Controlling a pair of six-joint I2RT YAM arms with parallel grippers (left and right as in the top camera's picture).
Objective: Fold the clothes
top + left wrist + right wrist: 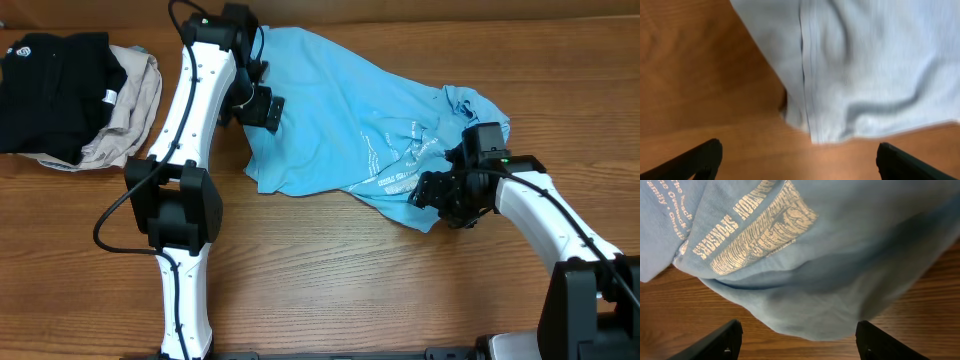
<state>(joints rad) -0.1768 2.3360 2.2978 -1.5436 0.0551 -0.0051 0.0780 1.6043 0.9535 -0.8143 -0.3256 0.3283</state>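
On wooden table [330, 270]: crumpled soft blue T-shirt [330, 110] (white lettering [395, 165]).

Blue shirt [840, 280] bunched on wood table [670, 310], slanted pale lettering [755, 230], gripper [797, 341] fingers spread just below its fold.

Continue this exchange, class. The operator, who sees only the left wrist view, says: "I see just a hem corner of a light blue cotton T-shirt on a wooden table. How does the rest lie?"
Observer: The light blue cotton T-shirt lies crumpled and unfolded across the wooden table.
Operator: Any print on it?
Observer: Yes, pale printed lettering shows toward its right end.
Operator: Where is the other arm?
Observer: The right arm is at the shirt's lower right edge. Its jaws are open, with fabric bulging between them but not gripped.
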